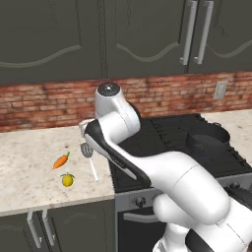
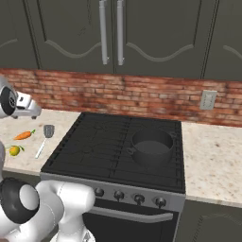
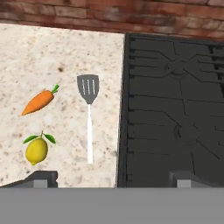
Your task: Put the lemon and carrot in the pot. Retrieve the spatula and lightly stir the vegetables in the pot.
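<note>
Hovering released, gripper (image 3: 112, 178) above table (image 3: 39, 57): spatula (image 3: 89, 111) at 12 o'clock, carrot (image 3: 38, 101) and lemon (image 3: 36, 150) to the left; no writing legible.

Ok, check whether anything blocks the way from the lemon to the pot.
Nothing visible does. The lemon lies on the counter left of the stove, with the spatula beside it. The pot sits on the right side, with bare burner grates between.

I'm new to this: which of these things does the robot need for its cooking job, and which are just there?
Needed: lemon, carrot, spatula, pot, open gripper.
Just there: stove, counter, wall outlet, cabinets.
</note>
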Controlling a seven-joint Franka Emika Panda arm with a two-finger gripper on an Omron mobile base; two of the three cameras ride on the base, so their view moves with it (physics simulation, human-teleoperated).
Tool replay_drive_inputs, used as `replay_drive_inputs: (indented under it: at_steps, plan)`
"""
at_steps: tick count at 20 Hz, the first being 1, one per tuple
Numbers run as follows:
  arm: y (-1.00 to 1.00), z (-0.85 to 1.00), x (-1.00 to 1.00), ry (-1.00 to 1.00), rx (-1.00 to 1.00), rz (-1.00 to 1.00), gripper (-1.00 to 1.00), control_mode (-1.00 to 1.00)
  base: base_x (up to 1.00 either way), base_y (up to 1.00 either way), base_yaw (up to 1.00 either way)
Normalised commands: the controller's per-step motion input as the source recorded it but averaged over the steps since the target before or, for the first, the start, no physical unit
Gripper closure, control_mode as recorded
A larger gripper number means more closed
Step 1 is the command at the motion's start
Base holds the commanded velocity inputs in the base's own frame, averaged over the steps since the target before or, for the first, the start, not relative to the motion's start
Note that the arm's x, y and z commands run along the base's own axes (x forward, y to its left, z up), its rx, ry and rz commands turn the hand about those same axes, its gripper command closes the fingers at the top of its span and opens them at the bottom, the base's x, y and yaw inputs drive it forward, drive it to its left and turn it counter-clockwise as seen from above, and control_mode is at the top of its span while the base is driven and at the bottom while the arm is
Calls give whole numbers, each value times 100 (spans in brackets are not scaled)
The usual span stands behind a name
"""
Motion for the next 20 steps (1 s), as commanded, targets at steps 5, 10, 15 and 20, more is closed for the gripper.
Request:
replay_drive_inputs:
  at_steps: [5,10,15,20]
  plan:
    - [77,-41,-1,0,3,-3,-100,-100,0,0,0]
    - [17,-35,-3,6,2,0,-100,-100,0,0,0]
    - [0,-19,4,6,14,0,-100,-100,0,0,0]
    - [15,-22,0,35,1,0,-100,-100,0,0,0]
